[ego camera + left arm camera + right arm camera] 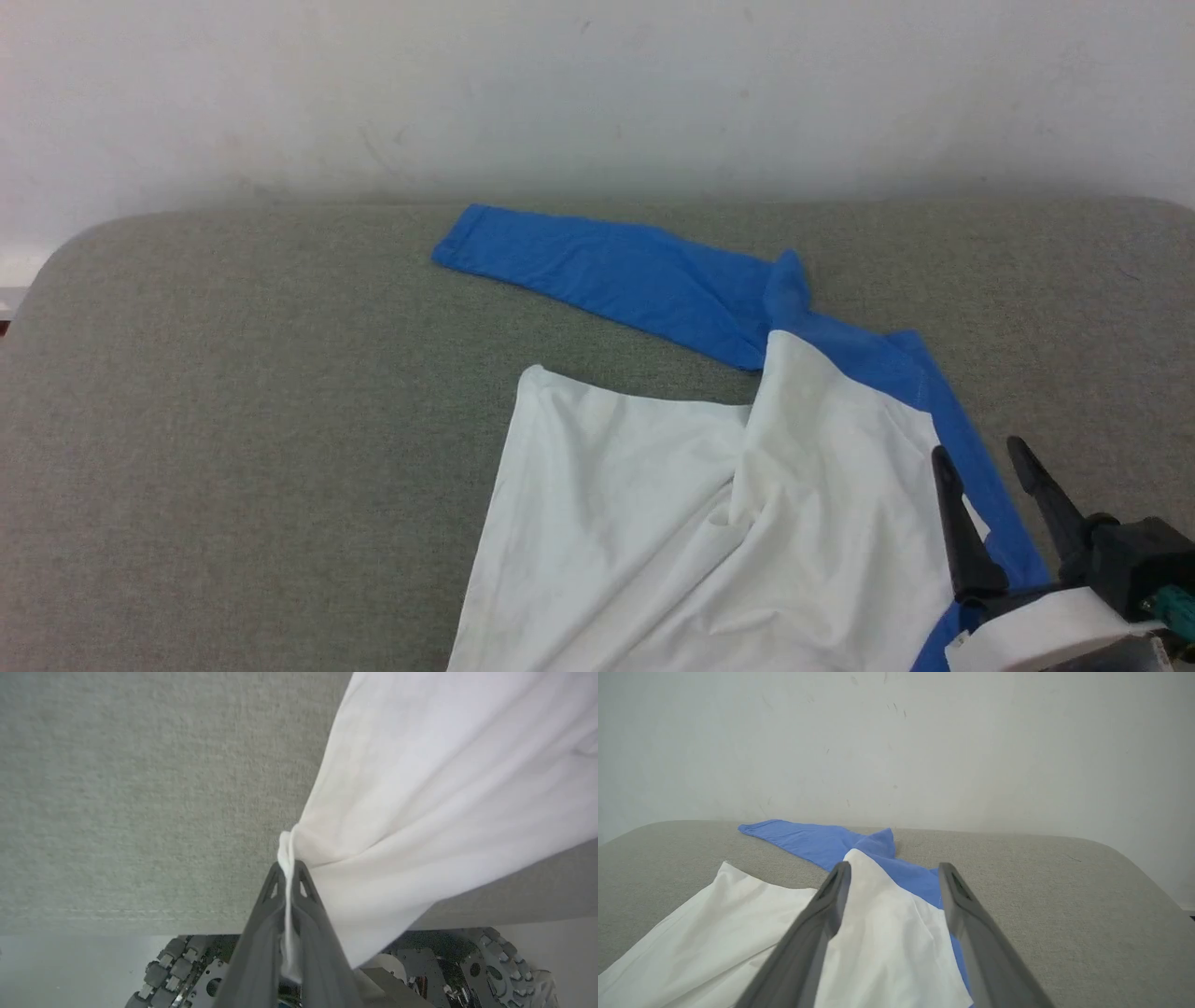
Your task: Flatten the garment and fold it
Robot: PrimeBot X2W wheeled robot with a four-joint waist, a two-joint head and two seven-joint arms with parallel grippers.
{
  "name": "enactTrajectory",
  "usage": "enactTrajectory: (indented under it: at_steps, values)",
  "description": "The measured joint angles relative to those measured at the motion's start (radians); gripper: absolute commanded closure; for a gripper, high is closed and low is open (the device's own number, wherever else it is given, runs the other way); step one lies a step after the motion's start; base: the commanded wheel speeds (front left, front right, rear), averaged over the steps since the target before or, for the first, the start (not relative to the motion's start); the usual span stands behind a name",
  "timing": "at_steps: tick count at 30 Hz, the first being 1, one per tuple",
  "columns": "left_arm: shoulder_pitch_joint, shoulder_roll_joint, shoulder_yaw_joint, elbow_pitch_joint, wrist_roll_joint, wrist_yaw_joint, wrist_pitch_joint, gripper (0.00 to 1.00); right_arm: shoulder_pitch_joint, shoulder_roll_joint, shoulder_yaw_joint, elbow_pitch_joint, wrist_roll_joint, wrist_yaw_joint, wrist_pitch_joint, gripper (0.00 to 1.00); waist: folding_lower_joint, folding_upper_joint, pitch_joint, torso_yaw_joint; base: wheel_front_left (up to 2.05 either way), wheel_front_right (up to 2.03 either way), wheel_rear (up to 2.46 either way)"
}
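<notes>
A grey, cloth-covered tabletop [233,420] with rounded far corners takes up the lower two thirds of the head view. A shirt [653,523] lies rumpled on it at lower centre-right, its white body creased. One blue sleeve [607,271] stretches flat toward the upper centre.

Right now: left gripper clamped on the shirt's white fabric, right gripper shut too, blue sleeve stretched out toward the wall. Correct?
One error: the right gripper is open. The right wrist view shows its fingers spread apart over the garment. The rest holds: the left gripper is clamped on the white fabric, and the blue sleeve lies stretched out toward the wall.
</notes>
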Motion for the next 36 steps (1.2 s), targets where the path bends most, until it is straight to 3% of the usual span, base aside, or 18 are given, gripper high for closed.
enactTrajectory:
  at_steps: [6,12,18,27,33,36]
  values:
    - [-0.167,-0.02,0.067,0.012,0.063,-0.022,-0.203,0.0,-0.001,0.0,0.003,-0.015,-0.006,0.0,0.01,0.0,0.0002,0.0,-0.01,-0.015,0.0,0.0,0.0]
    - [-0.438,-0.043,0.075,0.107,0.129,-0.125,-0.382,0.0,-0.01,0.0,0.002,-0.036,-0.007,0.0,0.018,0.0,0.0002,0.0,0.014,-0.052,0.0,0.0,0.0]
    - [-0.758,-0.077,0.067,0.269,0.128,-0.23,-0.412,0.0,-0.068,0.0,0.005,-0.056,-0.01,0.0,0.016,0.0,0.0003,0.0,0.083,-0.088,0.0,0.0,0.0]
    - [-1.188,-0.105,-0.002,0.599,0.124,-0.386,-0.295,0.0,-0.16,0.0,0.033,-0.038,0.004,0.0,-0.016,0.0,0.0005,0.0,0.226,-0.157,0.0,0.0,0.0]
    - [-1.353,-0.169,-0.101,0.773,0.132,-0.442,-0.094,0.0,-0.203,0.0,0.049,0.004,0.021,0.0,-0.048,0.0,0.0006,-0.0001,0.325,-0.205,0.0,0.0,0.0]
    - [-1.395,-0.17,-0.134,0.868,0.124,-0.46,0.039,0.0,-0.223,0.0,0.066,0.025,0.03,0.0,-0.063,0.0,0.0005,0.0,0.364,-0.233,0.0,0.0,0.0]
